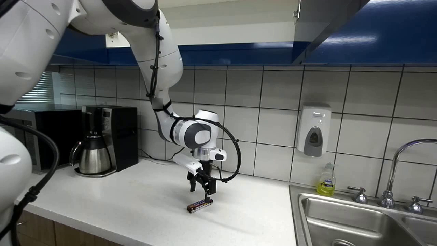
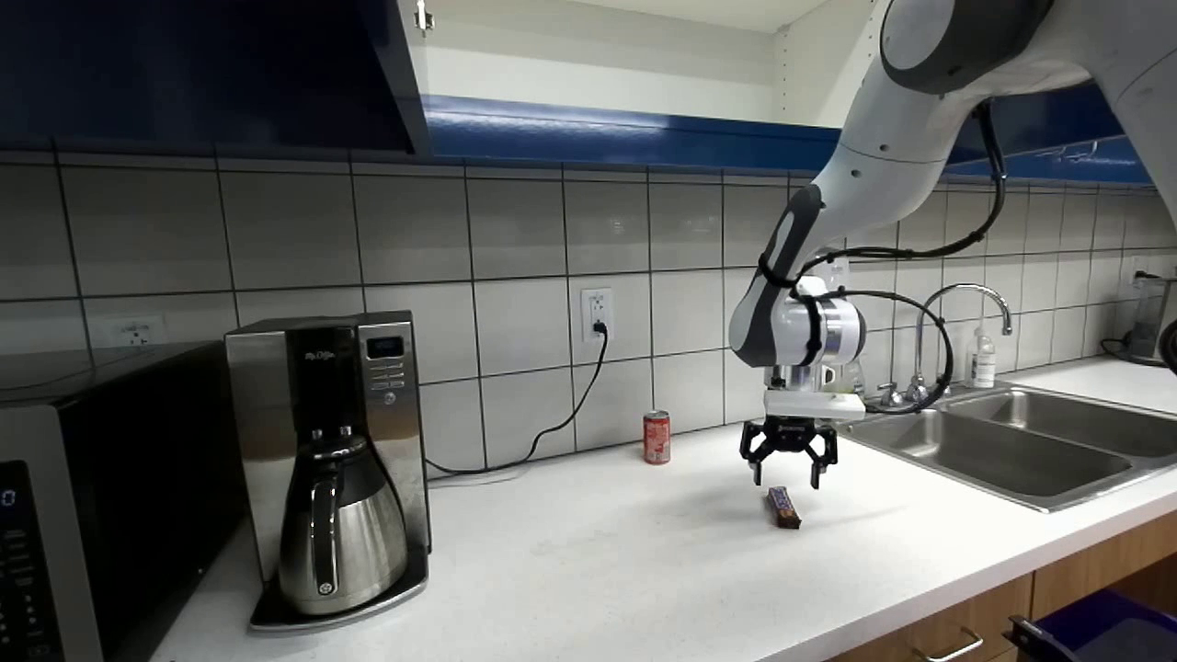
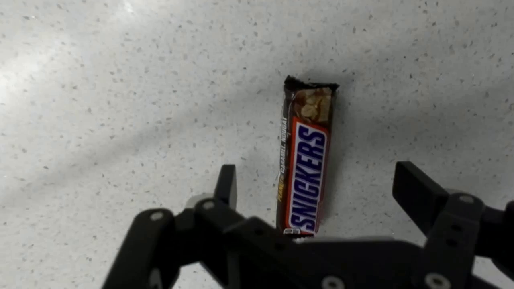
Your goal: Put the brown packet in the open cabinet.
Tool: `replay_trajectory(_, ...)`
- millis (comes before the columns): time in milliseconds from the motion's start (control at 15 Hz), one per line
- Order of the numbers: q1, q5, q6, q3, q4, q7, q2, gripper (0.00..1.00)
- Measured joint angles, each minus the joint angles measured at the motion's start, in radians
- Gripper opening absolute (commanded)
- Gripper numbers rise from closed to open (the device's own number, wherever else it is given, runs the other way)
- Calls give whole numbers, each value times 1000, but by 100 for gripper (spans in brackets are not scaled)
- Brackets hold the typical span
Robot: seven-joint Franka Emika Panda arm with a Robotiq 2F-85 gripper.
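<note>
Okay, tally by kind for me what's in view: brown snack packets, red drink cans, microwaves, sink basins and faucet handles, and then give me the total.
Brown snack packet: 1
Red drink can: 1
Microwave: 1
Sink basins: 2
Faucet handles: 2
Total: 7, each counted once across the views.

In an exterior view, a gleam is caught by the cabinet (image 2: 607, 131) at upper centre; in the wrist view, the counter (image 3: 140, 100) is softly shadowed, brightest at left.
</note>
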Motion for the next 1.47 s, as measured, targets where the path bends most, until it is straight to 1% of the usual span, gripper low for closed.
replay_trajectory(333, 3, 0, 43, 0, 0, 70, 18, 100)
replay_trajectory(600, 9, -1, 57, 0, 7, 101, 34, 100)
replay_trajectory(1467, 28, -5, 57, -1, 46, 141, 88, 100)
